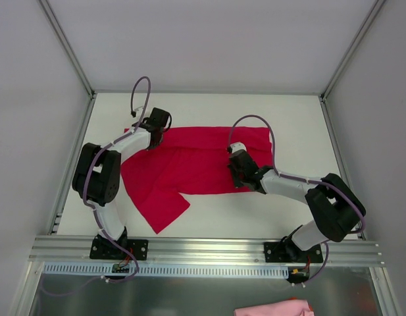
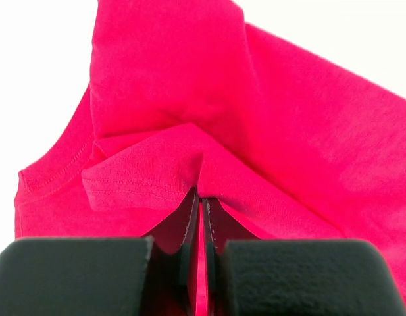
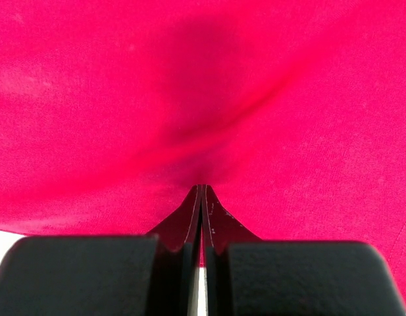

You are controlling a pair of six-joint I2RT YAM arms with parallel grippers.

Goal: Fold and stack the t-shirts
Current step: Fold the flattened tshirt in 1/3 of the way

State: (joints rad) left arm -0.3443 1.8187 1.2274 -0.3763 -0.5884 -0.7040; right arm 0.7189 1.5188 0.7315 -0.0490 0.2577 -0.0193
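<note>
A crimson t-shirt (image 1: 189,164) lies partly spread and rumpled on the white table, one flap reaching toward the near left. My left gripper (image 1: 152,137) is at the shirt's far left corner. In the left wrist view it (image 2: 201,194) is shut on a raised fold of the t-shirt (image 2: 288,118) beside a stitched hem. My right gripper (image 1: 237,172) is over the shirt's near right part. In the right wrist view it (image 3: 201,187) is shut on nothing, just above the t-shirt (image 3: 189,79), which fills that view.
White walls with metal posts (image 1: 71,52) enclose the table on three sides. An aluminium rail (image 1: 203,247) runs along the near edge at the arm bases. A pink cloth (image 1: 272,308) lies below the rail at the bottom right.
</note>
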